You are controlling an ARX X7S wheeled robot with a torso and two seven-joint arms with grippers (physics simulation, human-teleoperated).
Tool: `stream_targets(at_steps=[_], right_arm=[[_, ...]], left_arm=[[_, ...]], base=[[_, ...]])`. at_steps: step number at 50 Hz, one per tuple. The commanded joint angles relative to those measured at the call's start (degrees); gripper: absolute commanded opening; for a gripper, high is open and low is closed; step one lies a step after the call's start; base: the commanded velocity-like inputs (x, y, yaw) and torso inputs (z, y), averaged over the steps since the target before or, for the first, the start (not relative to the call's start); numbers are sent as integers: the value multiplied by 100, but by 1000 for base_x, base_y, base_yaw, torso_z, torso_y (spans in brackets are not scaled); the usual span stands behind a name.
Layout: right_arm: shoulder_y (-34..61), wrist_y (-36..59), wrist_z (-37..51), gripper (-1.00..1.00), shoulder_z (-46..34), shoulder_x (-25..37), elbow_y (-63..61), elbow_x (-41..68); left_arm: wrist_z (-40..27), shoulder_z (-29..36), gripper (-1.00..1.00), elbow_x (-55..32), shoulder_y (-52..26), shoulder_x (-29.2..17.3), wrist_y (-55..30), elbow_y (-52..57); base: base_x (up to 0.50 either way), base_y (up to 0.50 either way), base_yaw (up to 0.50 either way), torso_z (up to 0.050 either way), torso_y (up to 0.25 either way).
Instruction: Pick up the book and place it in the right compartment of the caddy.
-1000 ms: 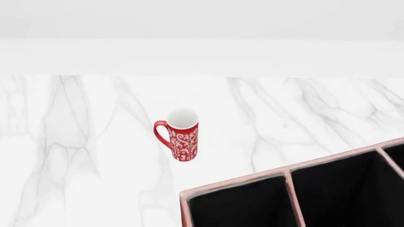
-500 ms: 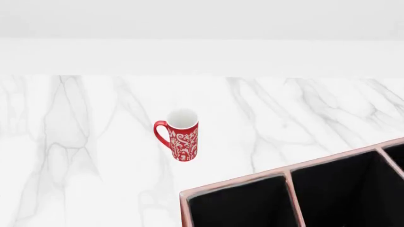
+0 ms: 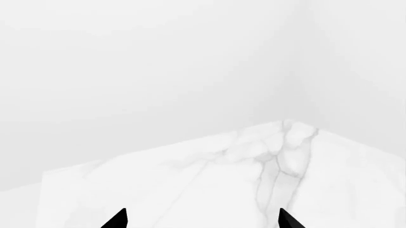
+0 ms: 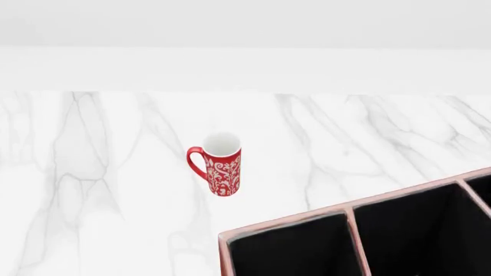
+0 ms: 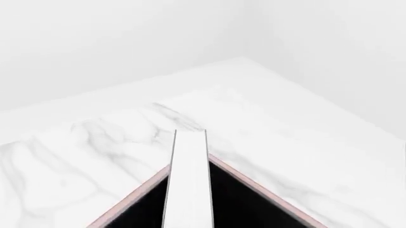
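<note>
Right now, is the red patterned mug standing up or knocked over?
Standing up. The red patterned mug sits upright on the white marble table, its round white opening facing up.

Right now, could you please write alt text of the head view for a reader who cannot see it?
A tall red patterned mug with a white inside stands upright on a white marble table, its handle toward the view's left. The corner of a caddy with pink edging and black-lined compartments fills the lower right. No book, arm or hand appears here.
</note>
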Motion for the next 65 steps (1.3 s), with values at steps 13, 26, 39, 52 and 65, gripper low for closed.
stream_targets(at_steps=[13,26,39,52,65], right_arm=[[-37,-181,-273,-100,-239,-89,170,-461],[2,-179,-312,100,-160,-101,266,-340],[0,-178,-304,100,-139,-100,265,-291],[414,140,2,100,30,-7,4,200],[1024,356,195,100,-248,-95,-182,410]], left_arm=[[-7,10,100,-14,32,-4,54,-26],[-22,32,100,-10,52,1,79,-33],[-43,60,100,-15,54,-18,87,-37],[-67,102,100,-12,60,-46,76,-21],[-154,178,100,-75,55,-177,-94,192]], base=[[0,0,0,0,2],[0,0,0,1,1],[0,0,0,0,0],[0,0,0,0,1],[0,0,0,0,0]])
